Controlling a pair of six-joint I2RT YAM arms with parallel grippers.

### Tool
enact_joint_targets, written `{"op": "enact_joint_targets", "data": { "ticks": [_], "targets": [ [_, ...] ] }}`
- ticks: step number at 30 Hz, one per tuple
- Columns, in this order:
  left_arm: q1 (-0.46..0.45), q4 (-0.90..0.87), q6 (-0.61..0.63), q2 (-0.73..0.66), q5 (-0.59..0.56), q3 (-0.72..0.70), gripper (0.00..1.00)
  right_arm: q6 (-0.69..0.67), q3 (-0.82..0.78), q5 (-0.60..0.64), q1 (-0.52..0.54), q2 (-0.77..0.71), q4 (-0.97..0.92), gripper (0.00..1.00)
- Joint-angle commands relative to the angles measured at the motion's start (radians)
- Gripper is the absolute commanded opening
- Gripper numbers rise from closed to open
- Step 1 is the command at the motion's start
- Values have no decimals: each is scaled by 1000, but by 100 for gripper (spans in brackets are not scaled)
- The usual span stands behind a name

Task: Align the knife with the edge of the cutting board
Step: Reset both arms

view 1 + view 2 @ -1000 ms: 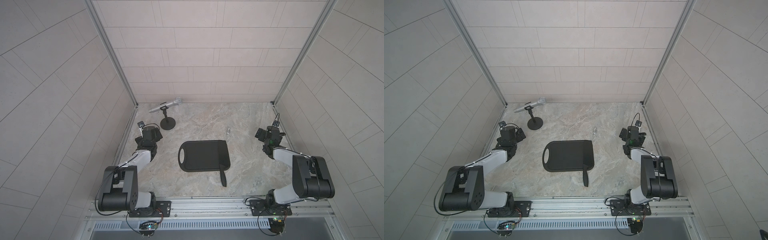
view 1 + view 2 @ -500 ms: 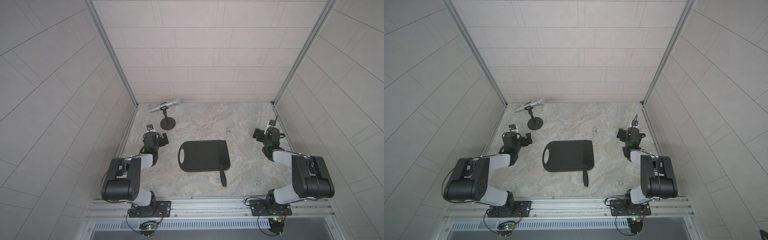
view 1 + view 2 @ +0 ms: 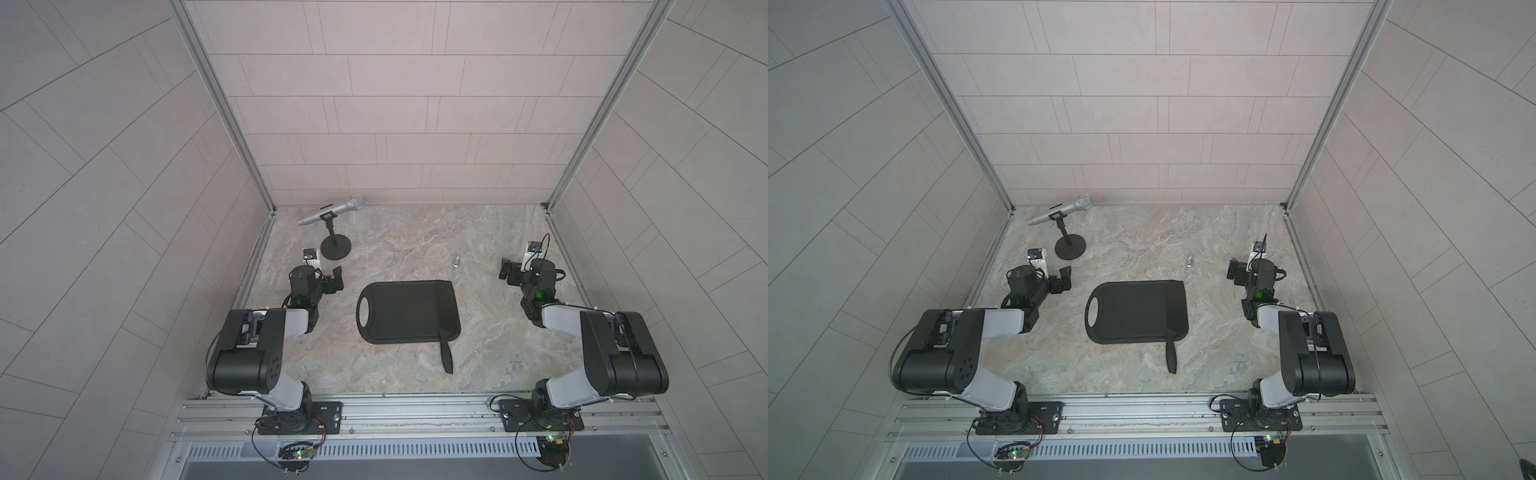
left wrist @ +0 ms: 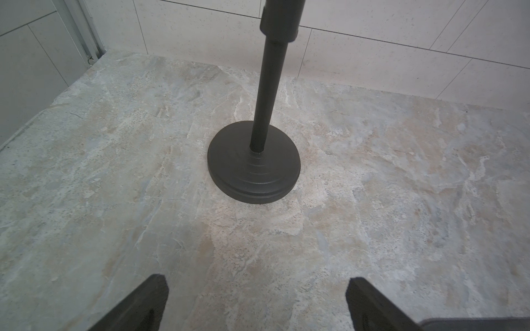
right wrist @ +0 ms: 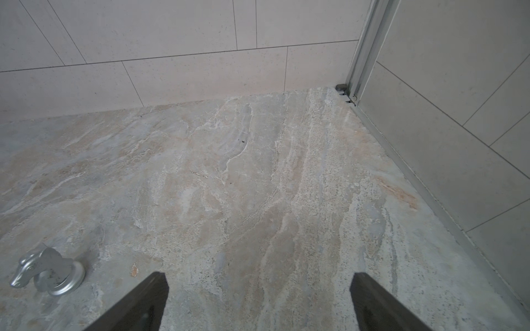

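Note:
The black cutting board (image 3: 405, 311) (image 3: 1133, 311) lies flat mid-table, its handle hole at the left end. The black knife (image 3: 446, 357) (image 3: 1170, 357) lies along the board's right end, blade on the board and handle sticking out over the front edge onto the stone. My left gripper (image 3: 336, 279) (image 3: 1064, 280) hovers open left of the board, empty, facing the stand in the left wrist view (image 4: 256, 282). My right gripper (image 3: 508, 274) (image 3: 1234, 271) is open and empty right of the board, over bare stone (image 5: 258, 279). Neither wrist view shows the knife.
A silver microphone (image 3: 332, 208) (image 3: 1061, 210) rests on a black stand with a round base (image 3: 336, 248) (image 4: 253, 163) at the back left. A small silver metal piece (image 3: 456, 261) (image 3: 1189, 261) (image 5: 48, 270) sits behind the board's right end. Tiled walls close three sides.
The left arm has moved a little and its gripper has shifted slightly toward the board. The right gripper has shifted slightly left. Knife and board have not moved.

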Motion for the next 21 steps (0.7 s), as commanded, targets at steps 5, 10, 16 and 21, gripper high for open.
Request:
{"op": "enact_joint_targets", "data": {
  "ticks": [5, 10, 16, 21],
  "targets": [
    [-6, 28, 16, -8, 16, -9, 100, -3, -179, 16, 0, 74, 427, 100],
    [-14, 27, 21, -11, 2, -9, 100, -17, -125, 47, 13, 40, 262, 100],
    [-18, 28, 23, -10, -6, -10, 100, -9, -119, 52, 13, 30, 232, 100],
    [-18, 28, 22, -10, -6, -10, 100, -8, -123, 51, 15, 28, 240, 100]
  ]
}}
